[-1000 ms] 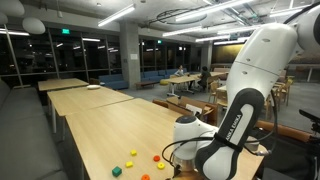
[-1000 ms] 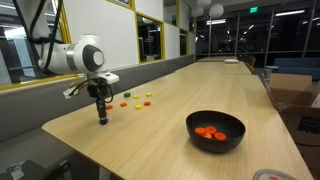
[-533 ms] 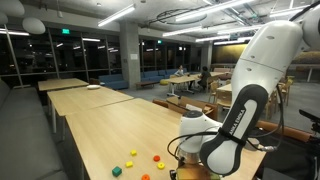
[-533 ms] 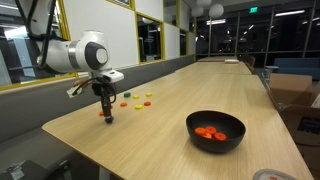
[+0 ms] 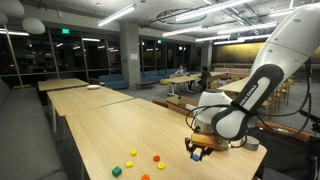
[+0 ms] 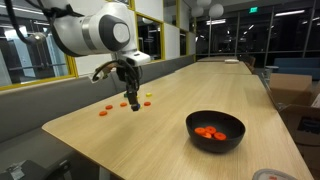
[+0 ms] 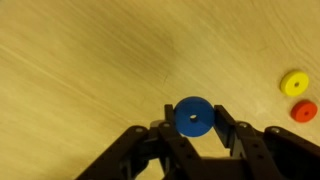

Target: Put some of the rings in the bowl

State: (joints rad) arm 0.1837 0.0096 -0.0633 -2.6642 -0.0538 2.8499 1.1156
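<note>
The black bowl (image 6: pixel 215 146) stands upright on the table, with several orange rings (image 6: pixel 210 132) inside. A blue ring (image 7: pixel 193 117) is pinched flat in the gripper (image 7: pixel 194 128). A yellow ring (image 7: pixel 293 83) and a red ring (image 7: pixel 304 111) lie flat, just beside each other.

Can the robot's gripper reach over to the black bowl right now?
Probably yes. The gripper, shut on a blue ring, has only bare table between it and the bowl, whose top is open.

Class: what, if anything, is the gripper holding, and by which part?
The gripper holds a blue ring, pinched at opposite sides of its outer edge between the fingers.
</note>
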